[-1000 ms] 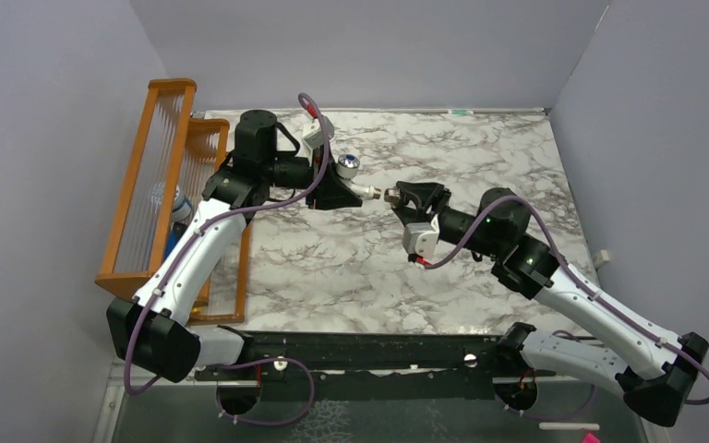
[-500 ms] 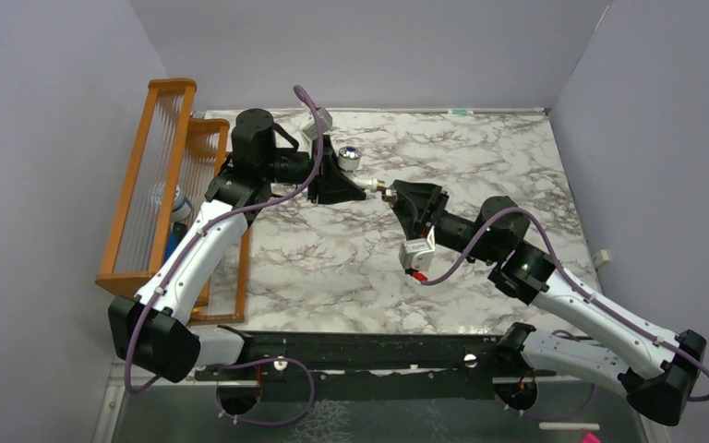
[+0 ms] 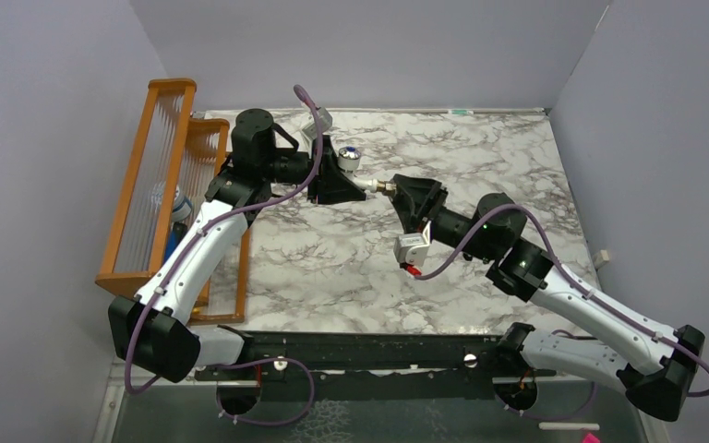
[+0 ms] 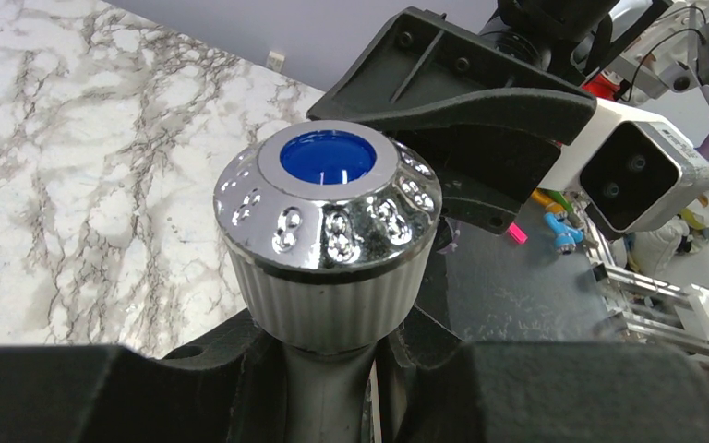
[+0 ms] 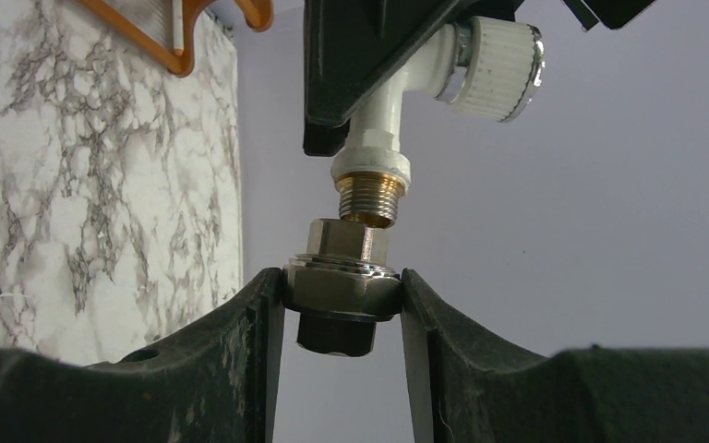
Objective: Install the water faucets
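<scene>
Above the marble-patterned table between lilac walls, left gripper pinches the tap, right gripper the nut.

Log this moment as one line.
left gripper: shut on white plastic tap with silvery blue-dotted knob | right gripper: shut on brass-grey hex nut fitting | tap thread at nut mouth

My left arm was stretched up and inward from its base. Left claw pointed right, jaws clamped tight on the tap. My right arm was bent at the elbow and angled in. Right claw faced left, pinching the nut fitting from both sides. Claw tips sat nose to nose, just apart.
</scene>
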Robot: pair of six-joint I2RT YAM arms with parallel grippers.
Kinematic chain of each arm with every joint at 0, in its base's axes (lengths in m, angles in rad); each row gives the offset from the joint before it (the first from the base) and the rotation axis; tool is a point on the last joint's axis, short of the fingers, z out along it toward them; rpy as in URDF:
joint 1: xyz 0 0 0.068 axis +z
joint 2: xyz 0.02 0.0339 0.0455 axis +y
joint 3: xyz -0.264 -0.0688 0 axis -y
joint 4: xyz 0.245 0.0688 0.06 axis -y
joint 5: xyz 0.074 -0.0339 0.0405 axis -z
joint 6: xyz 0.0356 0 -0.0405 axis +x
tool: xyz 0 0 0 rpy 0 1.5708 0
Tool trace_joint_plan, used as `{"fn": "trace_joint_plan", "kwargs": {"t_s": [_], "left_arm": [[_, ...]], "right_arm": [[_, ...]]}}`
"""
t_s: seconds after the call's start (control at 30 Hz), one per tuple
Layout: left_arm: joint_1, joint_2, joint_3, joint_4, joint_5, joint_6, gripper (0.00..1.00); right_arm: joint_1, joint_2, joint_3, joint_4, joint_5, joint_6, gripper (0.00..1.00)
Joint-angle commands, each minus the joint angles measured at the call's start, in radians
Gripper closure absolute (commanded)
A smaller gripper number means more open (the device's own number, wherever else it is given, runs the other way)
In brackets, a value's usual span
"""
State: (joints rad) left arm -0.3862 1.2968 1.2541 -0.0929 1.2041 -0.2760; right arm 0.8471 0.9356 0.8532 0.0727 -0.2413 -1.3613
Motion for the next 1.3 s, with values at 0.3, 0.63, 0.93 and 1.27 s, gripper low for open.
{"fn": "trace_joint_plan", "kwargs": {"t_s": [0.3, 0.63, 0.93, 1.27], "left_arm": [[-0.004, 0.011, 0.011, -0.031, 0.018, 0.044, 1.00], [-0.005, 0.029, 0.047, -0.152, -0.006, 0.143, 1.00], [-0.005, 0.032, 0.073, -0.240, -0.054, 0.210, 1.00], [-0.015, 0.031, 0.067, -0.248, -0.065, 0.216, 1.00]], "right_arm": [[0.032, 0.018, 0.084, -0.004, 0.017, 0.000, 0.99], [0.047, 0.066, 0.154, -0.143, 0.045, 0.032, 0.99], [0.056, 0.118, 0.250, -0.267, 0.068, 0.141, 0.99], [0.063, 0.160, 0.312, -0.314, 0.039, 0.277, 0.99]]}}
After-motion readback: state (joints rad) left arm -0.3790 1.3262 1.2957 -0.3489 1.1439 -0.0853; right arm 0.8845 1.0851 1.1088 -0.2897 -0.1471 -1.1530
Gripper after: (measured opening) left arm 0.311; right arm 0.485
